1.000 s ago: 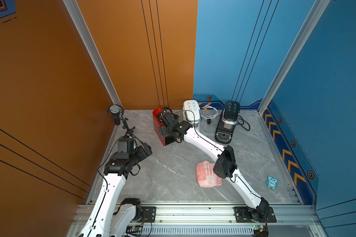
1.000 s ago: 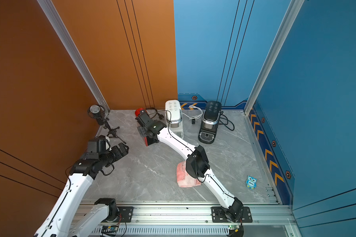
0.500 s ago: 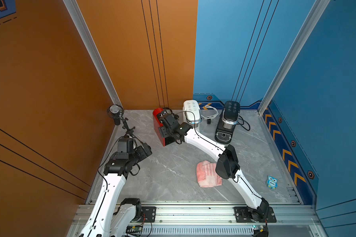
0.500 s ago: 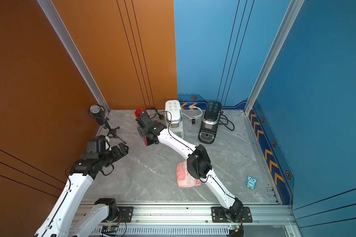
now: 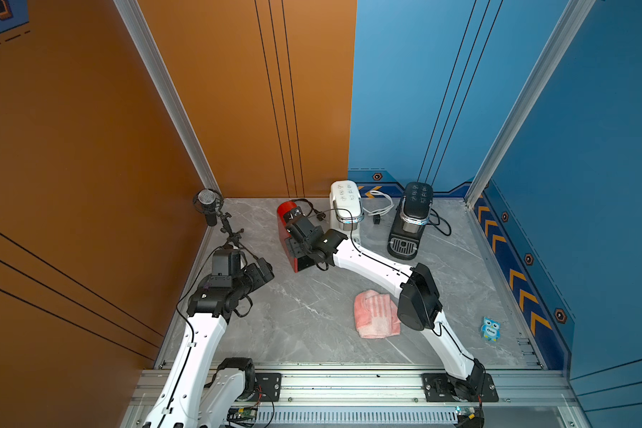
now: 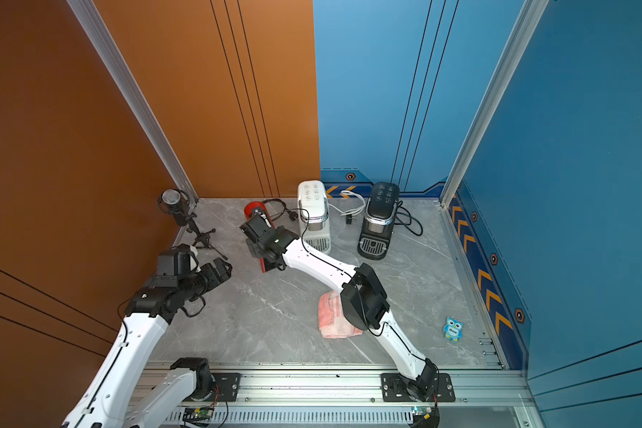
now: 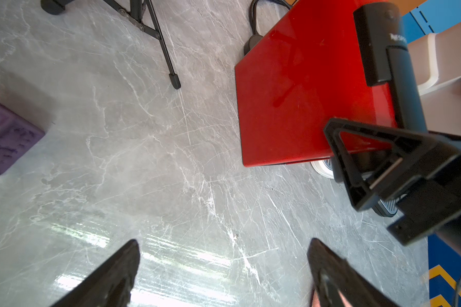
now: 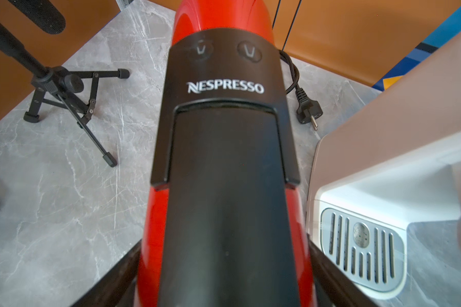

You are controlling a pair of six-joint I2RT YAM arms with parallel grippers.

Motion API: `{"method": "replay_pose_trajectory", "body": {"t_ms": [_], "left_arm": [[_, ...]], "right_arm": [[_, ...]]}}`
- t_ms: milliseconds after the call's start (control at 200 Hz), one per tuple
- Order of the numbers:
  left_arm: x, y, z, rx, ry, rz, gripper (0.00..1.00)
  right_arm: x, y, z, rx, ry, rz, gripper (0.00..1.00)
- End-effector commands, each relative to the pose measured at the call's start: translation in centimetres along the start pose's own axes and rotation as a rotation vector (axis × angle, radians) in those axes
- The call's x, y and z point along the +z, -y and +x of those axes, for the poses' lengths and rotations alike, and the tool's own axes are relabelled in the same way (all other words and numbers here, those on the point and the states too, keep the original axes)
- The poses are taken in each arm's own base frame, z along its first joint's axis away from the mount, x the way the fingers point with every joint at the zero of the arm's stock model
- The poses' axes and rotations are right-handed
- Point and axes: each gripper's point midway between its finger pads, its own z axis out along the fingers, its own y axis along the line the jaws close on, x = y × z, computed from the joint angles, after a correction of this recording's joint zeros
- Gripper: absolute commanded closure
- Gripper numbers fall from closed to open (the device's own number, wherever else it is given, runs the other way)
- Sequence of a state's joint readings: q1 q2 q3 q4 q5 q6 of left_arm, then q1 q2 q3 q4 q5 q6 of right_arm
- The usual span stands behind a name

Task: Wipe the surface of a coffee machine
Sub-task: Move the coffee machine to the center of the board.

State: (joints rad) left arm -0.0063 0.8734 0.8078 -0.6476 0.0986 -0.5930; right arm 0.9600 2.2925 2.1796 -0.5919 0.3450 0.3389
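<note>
A red coffee machine (image 5: pixel 289 237) with a black Nespresso top (image 8: pixel 225 138) stands at the back of the grey marble table (image 5: pixel 312 307). My right gripper (image 8: pixel 224 245) reaches over it from the front. Its two fingers (image 8: pixel 117 271) press against the red sides, so it is shut on the machine. A folded pink cloth (image 5: pixel 375 315) lies flat on the table, partly under the right arm's elbow, and nothing holds it. My left gripper (image 7: pixel 224 242) hangs open and empty above bare table, left of the red machine (image 7: pixel 304 93).
A white coffee machine (image 5: pixel 345 207) and a black one (image 5: pixel 412 218) stand right of the red one, with loose cables behind. A microphone on a tripod (image 5: pixel 208 207) fills the back left corner. A purple block (image 7: pixel 6 138) and a blue owl toy (image 5: pixel 491 328) lie on the table.
The right arm's elbow has drifted slightly to the right. The right gripper and the red machine have shifted slightly towards the front; the left gripper and the cloth stay where they were.
</note>
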Motion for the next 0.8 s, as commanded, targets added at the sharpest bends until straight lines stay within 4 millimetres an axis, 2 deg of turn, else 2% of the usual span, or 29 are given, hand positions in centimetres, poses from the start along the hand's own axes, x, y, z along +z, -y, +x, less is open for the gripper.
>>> {"method": "replay_pose_trajectory", "body": {"t_ms": [0,70,105,130,295,325,405,485,645,676,736,796], "left_arm": [[-0.4,0.3,-0.6,-0.005,0.009,0.003,0.01],[-0.4,0.5,-0.8,-0.003,0.011,0.007,0.01],[-0.4,0.6,-0.8,0.001,0.01,0.009,0.0],[-0.4,0.7,-0.8,0.004,0.01,0.011,0.0],[-0.4,1.4,-0.7,0.021,0.003,0.022,0.0],[-0.4,1.5,-0.6,0.022,0.002,0.023,0.01],[-0.5,1.9,-0.6,0.03,0.0,0.034,0.0],[-0.5,2.3,-0.4,0.044,-0.004,0.038,0.0],[-0.4,2.8,-0.1,0.057,-0.011,0.042,0.0],[-0.4,2.8,-0.1,0.058,-0.01,0.043,0.0],[-0.4,2.8,-0.2,0.06,-0.007,0.042,0.0],[-0.5,2.9,-0.2,0.059,-0.006,0.045,0.0]], "right_arm": [[-6.3,-1.7,-1.4,0.029,0.046,-0.041,0.64],[-7.7,-1.5,-0.9,0.03,0.052,-0.023,0.63],[-7.6,-1.4,0.3,0.02,0.034,-0.003,0.63],[-8.9,-1.2,0.1,0.026,0.051,-0.004,0.63],[-11.9,-1.2,3.2,0.042,0.05,0.038,0.63],[-12.2,-0.9,4.3,0.037,0.043,0.059,0.63],[-13.6,-0.9,5.4,0.057,0.053,0.073,0.62],[-14.0,-1.1,6.3,0.067,0.052,0.083,0.6],[-14.2,-1.9,7.0,0.065,0.032,0.072,0.49],[-14.4,-1.9,6.9,0.068,0.031,0.067,0.44],[-14.8,-2.0,6.6,0.071,0.034,0.055,0.25],[-15.1,-2.0,6.4,0.06,0.03,0.043,0.21]]}}
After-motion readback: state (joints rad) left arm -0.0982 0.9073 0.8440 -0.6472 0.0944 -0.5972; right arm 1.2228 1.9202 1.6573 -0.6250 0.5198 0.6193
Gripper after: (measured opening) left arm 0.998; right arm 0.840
